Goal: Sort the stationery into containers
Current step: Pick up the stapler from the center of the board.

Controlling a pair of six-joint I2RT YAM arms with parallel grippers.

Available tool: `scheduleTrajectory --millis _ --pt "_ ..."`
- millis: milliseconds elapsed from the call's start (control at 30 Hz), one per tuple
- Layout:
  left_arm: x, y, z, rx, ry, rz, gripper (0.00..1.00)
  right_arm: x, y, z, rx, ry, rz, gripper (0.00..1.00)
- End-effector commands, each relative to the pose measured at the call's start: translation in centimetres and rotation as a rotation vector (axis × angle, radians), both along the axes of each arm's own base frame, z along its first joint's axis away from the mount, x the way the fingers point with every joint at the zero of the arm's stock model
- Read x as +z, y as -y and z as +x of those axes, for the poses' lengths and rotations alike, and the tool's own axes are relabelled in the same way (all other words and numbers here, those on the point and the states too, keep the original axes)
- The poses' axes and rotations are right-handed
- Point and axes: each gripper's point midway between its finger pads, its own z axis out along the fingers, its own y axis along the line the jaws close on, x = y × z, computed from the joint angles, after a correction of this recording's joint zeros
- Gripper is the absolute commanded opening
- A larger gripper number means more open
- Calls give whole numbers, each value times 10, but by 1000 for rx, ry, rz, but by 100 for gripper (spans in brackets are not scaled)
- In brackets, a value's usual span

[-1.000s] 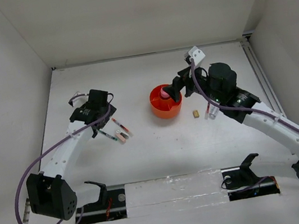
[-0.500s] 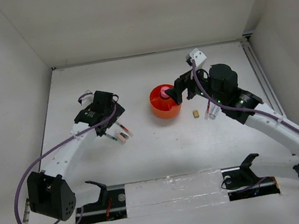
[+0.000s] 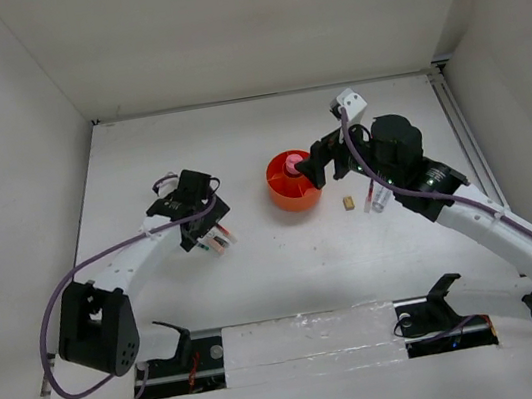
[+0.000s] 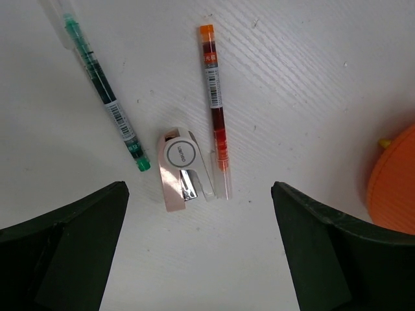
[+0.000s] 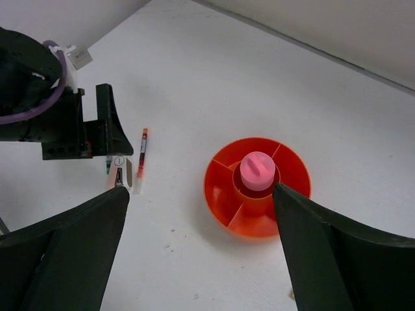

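The orange organiser (image 3: 289,197) stands mid-table, with the pink capped bottle (image 3: 293,165) upright in its central cup; both show in the right wrist view, organiser (image 5: 227,188), bottle (image 5: 258,170). My right gripper (image 3: 310,169) is open and empty, hovering by the organiser's right side. My left gripper (image 3: 208,235) is open and empty, above the green pen (image 4: 104,91), the red pen (image 4: 216,110) and the pinkish stapler, which lie on the table. A tan block (image 3: 348,204) and a clear bottle (image 3: 378,200) lie right of the organiser.
The organiser's rim (image 4: 397,184) shows at the right edge of the left wrist view. White walls close the table on the left, back and right. The arm bases and a clear taped strip (image 3: 308,337) sit along the near edge.
My left gripper has moved right and nearer, to stand over the pens and stapler. My right gripper has barely moved. Nothing was picked up.
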Motion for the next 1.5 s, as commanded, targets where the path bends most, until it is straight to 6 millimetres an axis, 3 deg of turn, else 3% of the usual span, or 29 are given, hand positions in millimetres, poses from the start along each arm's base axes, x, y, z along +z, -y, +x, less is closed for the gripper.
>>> scheduleTrajectory --millis 0,67,267,500,767,967,1267,1467 --pt "-8 3 5 -15 1 2 88 7 -5 -7 22 7 25 98" --pt "-16 2 4 -23 -20 15 87 3 -8 -7 34 -2 21 96" --pt "-31 3 5 -23 -47 26 69 -1 -9 -8 43 -11 16 96" --pt "-43 0 3 -19 -74 47 65 -1 -9 -8 43 -11 16 96" --pt "-56 -1 1 -20 -98 58 53 -1 -10 -10 52 -12 17 96" --pt "-62 -2 -1 -20 -117 66 52 -6 -10 -10 52 -19 12 96" --pt "-67 -3 -3 -20 -125 69 33 -2 -9 -11 52 -12 17 95" --pt "-72 -3 -4 -20 -142 77 30 -2 -9 -11 52 -12 17 95"
